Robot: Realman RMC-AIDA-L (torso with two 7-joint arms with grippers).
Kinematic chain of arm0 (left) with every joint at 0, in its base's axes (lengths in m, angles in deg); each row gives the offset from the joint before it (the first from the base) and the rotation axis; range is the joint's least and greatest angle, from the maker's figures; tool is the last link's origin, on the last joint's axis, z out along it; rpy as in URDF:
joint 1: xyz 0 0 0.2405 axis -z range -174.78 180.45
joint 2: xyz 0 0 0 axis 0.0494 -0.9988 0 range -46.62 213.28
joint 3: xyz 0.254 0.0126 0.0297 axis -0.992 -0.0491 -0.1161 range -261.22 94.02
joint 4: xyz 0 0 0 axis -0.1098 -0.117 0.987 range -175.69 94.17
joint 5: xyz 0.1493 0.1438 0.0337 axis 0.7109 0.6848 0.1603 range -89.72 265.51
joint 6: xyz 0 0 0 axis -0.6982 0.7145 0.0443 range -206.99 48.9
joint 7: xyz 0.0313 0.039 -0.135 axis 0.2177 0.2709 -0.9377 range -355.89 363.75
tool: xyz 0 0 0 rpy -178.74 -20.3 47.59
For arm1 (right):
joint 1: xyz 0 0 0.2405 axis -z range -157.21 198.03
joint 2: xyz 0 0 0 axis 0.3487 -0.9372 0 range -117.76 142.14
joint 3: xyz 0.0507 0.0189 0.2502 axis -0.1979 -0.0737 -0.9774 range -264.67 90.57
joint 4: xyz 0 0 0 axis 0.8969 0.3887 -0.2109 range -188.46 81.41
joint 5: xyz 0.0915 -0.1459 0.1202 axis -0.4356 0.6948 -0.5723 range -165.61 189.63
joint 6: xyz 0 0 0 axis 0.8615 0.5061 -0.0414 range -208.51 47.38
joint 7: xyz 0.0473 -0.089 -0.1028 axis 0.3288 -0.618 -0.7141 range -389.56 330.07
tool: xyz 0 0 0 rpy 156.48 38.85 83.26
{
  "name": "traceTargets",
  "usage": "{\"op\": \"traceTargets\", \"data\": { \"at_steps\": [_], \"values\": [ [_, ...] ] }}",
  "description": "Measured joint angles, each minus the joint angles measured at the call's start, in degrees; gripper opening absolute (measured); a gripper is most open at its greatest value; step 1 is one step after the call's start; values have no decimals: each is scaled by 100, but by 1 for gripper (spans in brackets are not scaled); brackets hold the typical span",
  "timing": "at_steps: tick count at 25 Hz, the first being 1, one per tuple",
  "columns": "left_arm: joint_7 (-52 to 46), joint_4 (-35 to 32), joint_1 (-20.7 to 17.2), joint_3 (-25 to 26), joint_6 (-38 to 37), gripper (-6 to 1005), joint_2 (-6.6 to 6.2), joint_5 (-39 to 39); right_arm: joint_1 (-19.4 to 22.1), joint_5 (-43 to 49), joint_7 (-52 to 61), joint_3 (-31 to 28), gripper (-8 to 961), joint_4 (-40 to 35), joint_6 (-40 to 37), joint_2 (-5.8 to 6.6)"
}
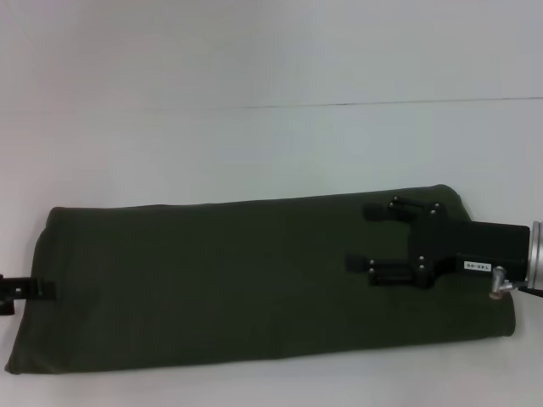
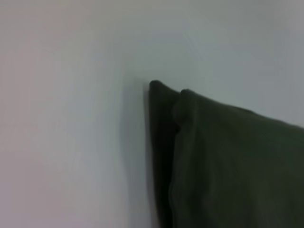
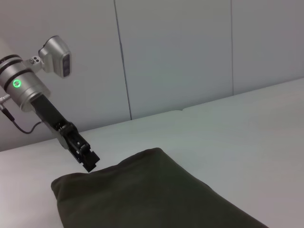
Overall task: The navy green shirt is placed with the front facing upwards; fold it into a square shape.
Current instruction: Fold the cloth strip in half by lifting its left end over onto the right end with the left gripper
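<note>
The navy green shirt (image 1: 237, 280) lies on the white table as a long folded band running left to right; its lettering and collar are hidden. My right gripper (image 1: 357, 236) is open and empty, hovering over the band's right end with its fingers pointing left. My left gripper (image 1: 30, 289) sits at the band's left end, mostly out of frame. In the right wrist view it (image 3: 88, 160) is down at the far edge of the shirt (image 3: 152, 194). The left wrist view shows a folded corner of the shirt (image 2: 223, 166) on the table.
The white table (image 1: 271, 153) extends behind the shirt, with a seam line across it. A pale panelled wall (image 3: 180, 57) stands beyond the table in the right wrist view. A narrow strip of table shows in front of the shirt.
</note>
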Motion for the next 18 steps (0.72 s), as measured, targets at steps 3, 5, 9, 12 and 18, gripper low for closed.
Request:
{"op": "traceTargets", "data": {
  "at_steps": [3, 5, 9, 12, 18],
  "values": [
    [10, 30, 8, -62, 77, 887, 4, 84, -38, 0, 2, 1, 919, 63, 58, -1],
    [32, 73, 9, -64, 116, 887, 6, 101, -57, 0, 4, 1, 919, 107, 106, 0],
    [37, 78, -1, -65, 199, 887, 6, 125, -65, 0, 4, 1, 917, 146, 112, 0],
    [47, 78, -15, -65, 305, 888, 6, 139, -66, 0, 4, 1, 916, 153, 125, -1],
    [103, 78, -35, -59, 406, 888, 6, 151, -78, 0, 6, 1, 914, 176, 162, -1]
  ]
}}
